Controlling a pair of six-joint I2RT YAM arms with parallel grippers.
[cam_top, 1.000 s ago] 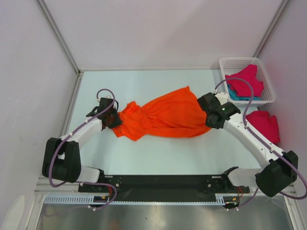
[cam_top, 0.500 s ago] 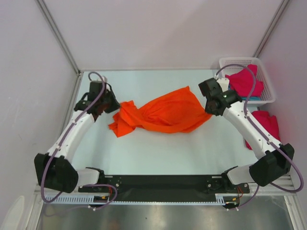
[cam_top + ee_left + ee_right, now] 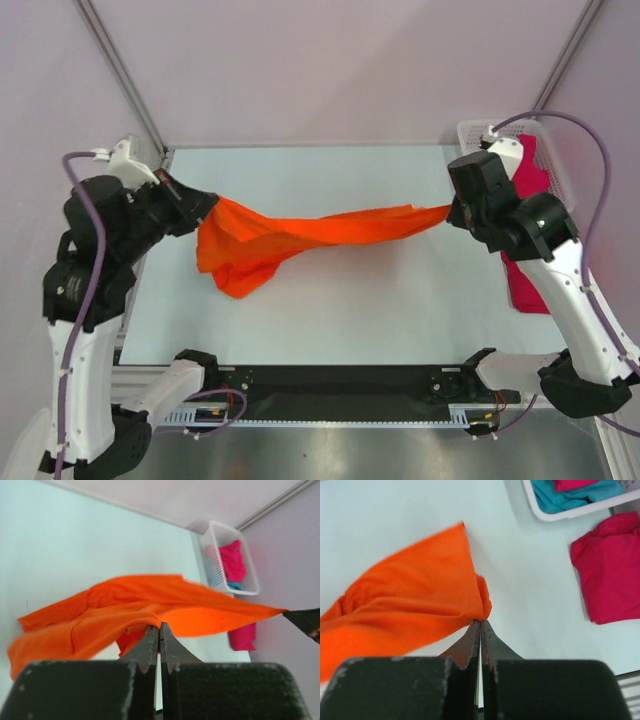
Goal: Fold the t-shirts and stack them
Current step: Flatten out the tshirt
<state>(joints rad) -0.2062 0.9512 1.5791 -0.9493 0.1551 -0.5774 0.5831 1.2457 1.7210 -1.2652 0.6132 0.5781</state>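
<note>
The table (image 3: 330, 310) carries the whole work area, with the two arms raised at its left and right sides. The orange t-shirt (image 3: 290, 240) is stretched in a long band between them across the middle of the table. Its left part hangs down in a loose bunched fold. Whether that fold touches the surface cannot be told.

The white basket (image 3: 212, 562) stands at the far right corner, partly hidden behind the right arm (image 3: 560, 270) in the top view. A magenta t-shirt (image 3: 612, 575) lies flat on the table just beside the basket, on its near side. A second magenta t-shirt (image 3: 234, 562) sits in the basket on top of a teal t-shirt (image 3: 570, 495).

The left arm (image 3: 90, 260) is lifted high at the left edge. The left gripper (image 3: 159, 627) has its jaws pressed together, pinching an edge of the orange t-shirt at the tips. The right gripper (image 3: 480, 622) is likewise fully closed, with the opposite corner of the same garment nipped between its tips.
</note>
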